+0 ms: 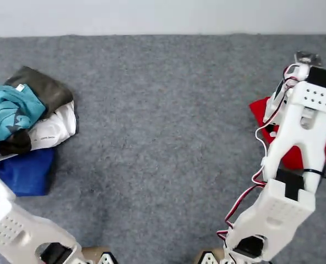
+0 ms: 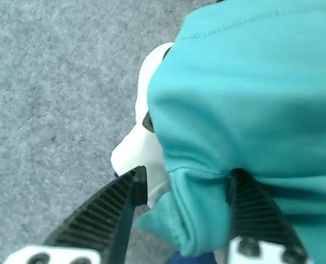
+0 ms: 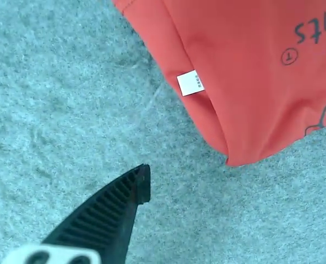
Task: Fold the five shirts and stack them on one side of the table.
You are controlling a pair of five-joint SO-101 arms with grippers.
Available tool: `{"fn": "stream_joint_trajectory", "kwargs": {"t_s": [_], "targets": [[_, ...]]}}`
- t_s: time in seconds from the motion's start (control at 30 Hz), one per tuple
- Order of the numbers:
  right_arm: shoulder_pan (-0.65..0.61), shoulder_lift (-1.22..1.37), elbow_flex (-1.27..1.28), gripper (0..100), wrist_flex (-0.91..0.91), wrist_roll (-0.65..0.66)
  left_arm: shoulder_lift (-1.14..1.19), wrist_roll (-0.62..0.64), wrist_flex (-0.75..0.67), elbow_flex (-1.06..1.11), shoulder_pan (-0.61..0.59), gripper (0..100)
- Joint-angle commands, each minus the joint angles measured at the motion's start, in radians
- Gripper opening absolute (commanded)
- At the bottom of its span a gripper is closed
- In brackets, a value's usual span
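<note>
The grey worktop has wide open room across its middle. On its left side the teal shirt tops a loose pile of olive shirt, white shirt and blue shirt, and the red shirt lies alone at the right, partly under the right arm. The step appears to be picking up the teal shirt: the left hand grasps a bunched fold of it and should lift it away without dragging the pile askew. The right hand hangs released beside the red shirt's corner, touching nothing, probably set to take that last one.
</note>
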Motion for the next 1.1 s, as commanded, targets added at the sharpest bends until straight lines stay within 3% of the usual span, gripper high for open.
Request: {"fn": "stream_joint_trajectory", "kwargs": {"t_s": [0.0,0.1,0.33,0.53,0.77,0.9,1.07], "targets": [[-0.008,-0.077,-0.003,72.6,0.039,0.003,-0.006,0.008,0.034,-0.039,0.074,11],[-0.008,-0.077,-0.003,72.6,0.041,0.003,-0.031,0.006,0.077,-0.039,0.141,1],[-0.008,-0.077,-0.003,72.6,0.041,0.003,-0.163,0.003,0.181,-0.039,0.264,1],[-0.010,-0.077,-0.003,72.6,0.041,0.002,-0.433,0.003,0.315,-0.039,0.427,1],[-0.010,-0.077,-0.003,72.6,0.041,0.000,-0.778,0.005,0.391,-0.030,0.845,1],[-0.002,-0.085,-0.003,72.6,0.041,0.000,-0.845,0.002,0.437,0.031,1.096,1],[-0.001,-0.120,-0.003,72.6,0.041,0.000,-0.853,0.002,0.502,0.127,1.289,1]]}}
